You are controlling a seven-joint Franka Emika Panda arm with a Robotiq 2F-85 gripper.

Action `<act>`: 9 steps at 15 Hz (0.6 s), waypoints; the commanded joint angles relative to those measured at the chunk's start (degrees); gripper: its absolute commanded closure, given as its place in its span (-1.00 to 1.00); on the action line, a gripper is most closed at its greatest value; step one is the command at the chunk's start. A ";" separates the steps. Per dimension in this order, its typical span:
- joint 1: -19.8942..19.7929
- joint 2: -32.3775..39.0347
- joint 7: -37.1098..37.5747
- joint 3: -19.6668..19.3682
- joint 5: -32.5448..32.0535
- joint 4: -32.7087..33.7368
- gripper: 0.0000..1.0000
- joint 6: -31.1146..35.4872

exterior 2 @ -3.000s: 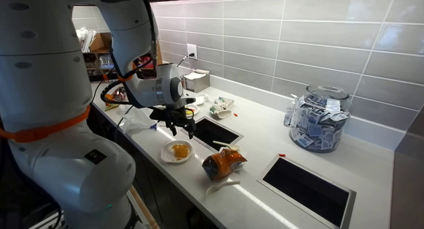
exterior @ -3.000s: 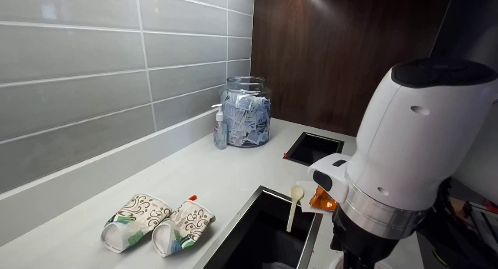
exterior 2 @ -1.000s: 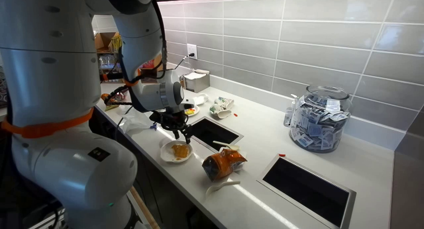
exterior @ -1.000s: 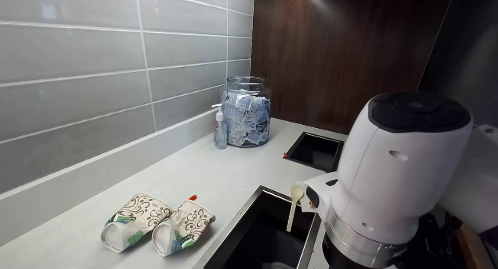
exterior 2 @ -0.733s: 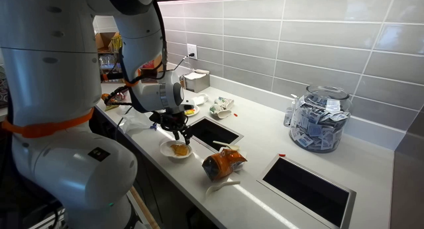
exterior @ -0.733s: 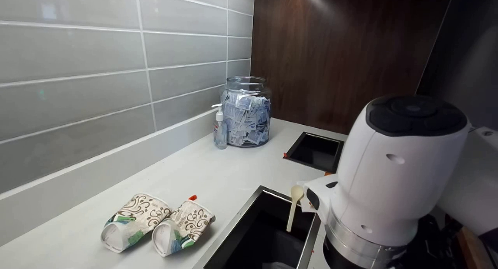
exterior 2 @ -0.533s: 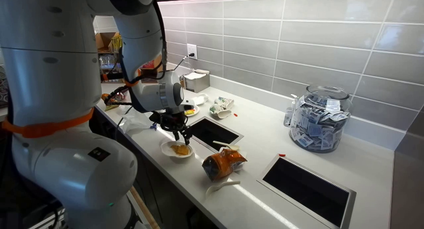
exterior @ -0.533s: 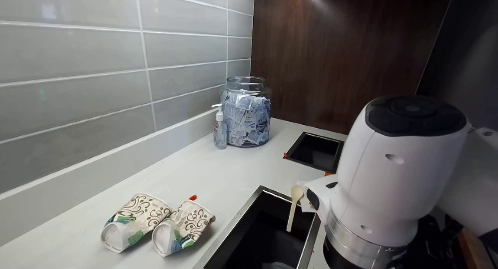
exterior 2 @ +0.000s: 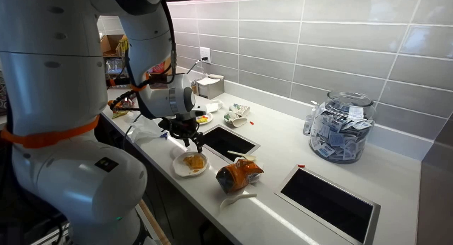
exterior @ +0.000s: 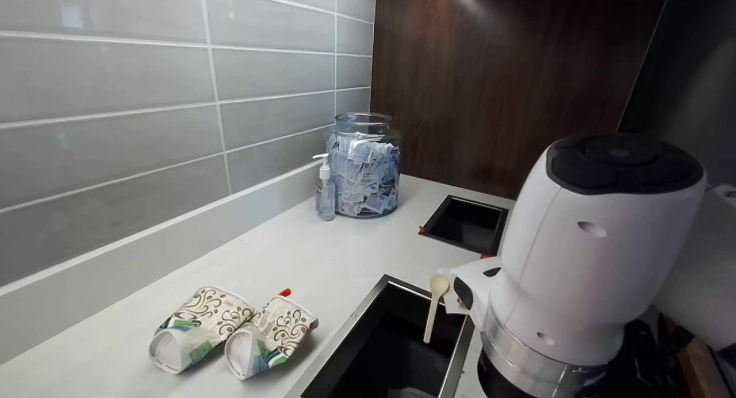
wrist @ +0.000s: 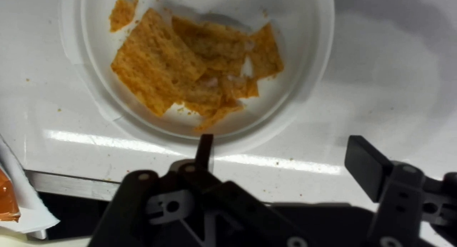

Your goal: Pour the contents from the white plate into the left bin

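1. Two black fingers (wrist: 362, 168) form the gripper (wrist: 282, 157), spread wide over the counter (exterior: 259, 266). Their tips are flat blocks; one overlaps the rim of the plate (wrist: 323, 43) in the wrist view, though whether it touches I cannot tell.
2. The plate, round and white with a smooth raised rim, is by the counter's front edge, just beside the left bin (exterior: 342, 335). It bears chips (wrist: 157, 61): rough, pitted, orange-brown shards, some mere flecks.
3. The left bin is a dark rectangle sunk in the counter, edged in steel. A cream spoon (exterior: 434, 307) lies across its rim.
4. Near that bin lies a bag (exterior 2: 238, 176), crinkled and shiny orange; beside it, a second spoon (exterior 2: 231, 200).
5. Two paper cups (exterior: 201, 329), squashed and printed with brown scrolls, lie side by side between bin and tiles (exterior: 115, 70).
6. Farther along, a round glass jar (exterior: 365, 125) is packed with bluish packets (exterior: 368, 176); a pump bottle (exterior: 325, 196) stands just beside it. The far bin (exterior 2: 373, 220) is likewise dark and steel-edged.
7. The counter is white and smooth, the tiles glossy grey with pale seams, the end panel (exterior: 494, 87) dark grained wood.
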 commanded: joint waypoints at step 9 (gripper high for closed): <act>0.33 -2.28 -0.34 2.77 8.83 -1.44 -0.96 -4.04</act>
